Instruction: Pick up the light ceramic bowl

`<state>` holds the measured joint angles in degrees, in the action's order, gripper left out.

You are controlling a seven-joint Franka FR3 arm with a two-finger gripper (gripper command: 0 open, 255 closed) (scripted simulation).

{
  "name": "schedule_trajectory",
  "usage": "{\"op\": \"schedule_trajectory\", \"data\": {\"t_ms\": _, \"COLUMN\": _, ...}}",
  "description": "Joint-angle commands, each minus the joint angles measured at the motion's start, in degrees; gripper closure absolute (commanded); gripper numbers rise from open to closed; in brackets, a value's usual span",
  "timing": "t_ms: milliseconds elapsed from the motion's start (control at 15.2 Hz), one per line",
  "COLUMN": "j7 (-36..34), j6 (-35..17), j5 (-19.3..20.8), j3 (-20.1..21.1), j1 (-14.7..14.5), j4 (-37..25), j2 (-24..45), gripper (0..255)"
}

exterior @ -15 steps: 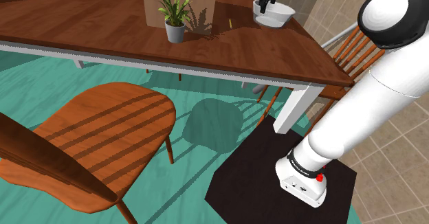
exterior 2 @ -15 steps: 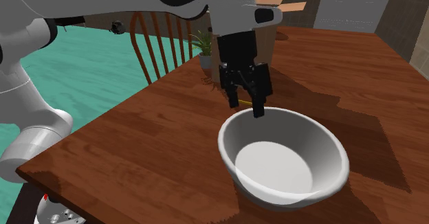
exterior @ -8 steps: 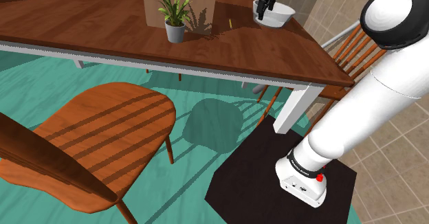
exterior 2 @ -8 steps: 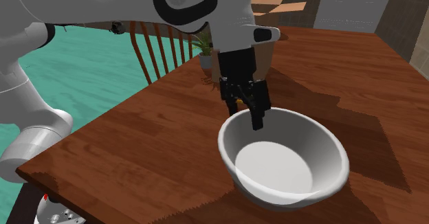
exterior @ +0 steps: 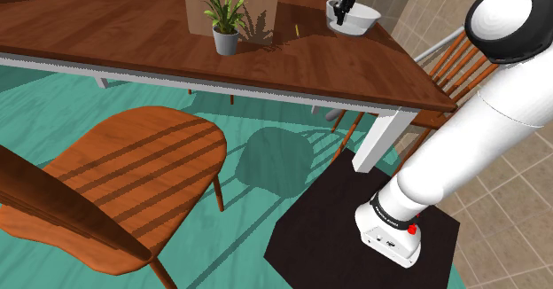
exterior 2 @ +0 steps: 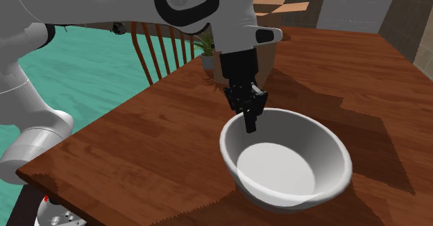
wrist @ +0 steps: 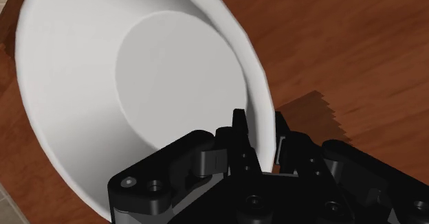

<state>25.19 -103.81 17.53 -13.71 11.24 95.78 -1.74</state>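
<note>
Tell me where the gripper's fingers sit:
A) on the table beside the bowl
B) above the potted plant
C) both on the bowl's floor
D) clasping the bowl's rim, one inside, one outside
D: in the wrist view the white bowl's rim runs between the gripper's fingers, which close on it.

One white bowl (exterior: pixel 360 19), one potted plant (exterior: pixel 225 21), one brown box (exterior: pixel 198 0), two wooden chairs (exterior: pixel 133 167), one table (exterior: pixel 124 32)
</note>
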Motion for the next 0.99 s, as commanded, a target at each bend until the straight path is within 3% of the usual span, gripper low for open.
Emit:
{"op": "schedule_trajectory", "data": {"t_ms": 0, "j7": 0.0, "j6": 0.0, "j5": 0.0, "j3": 0.0, "j1": 0.0, "j4": 0.0, "j2": 0.0, "gripper": 255}}
{"op": "schedule_trajectory", "data": {"t_ms": 924, "j7": 3.3, "j6": 10.3, "j5": -1.3, "j3": -0.1, "j1": 0.1, "j4": -13.9, "j2": 3.3, "gripper": 255}}
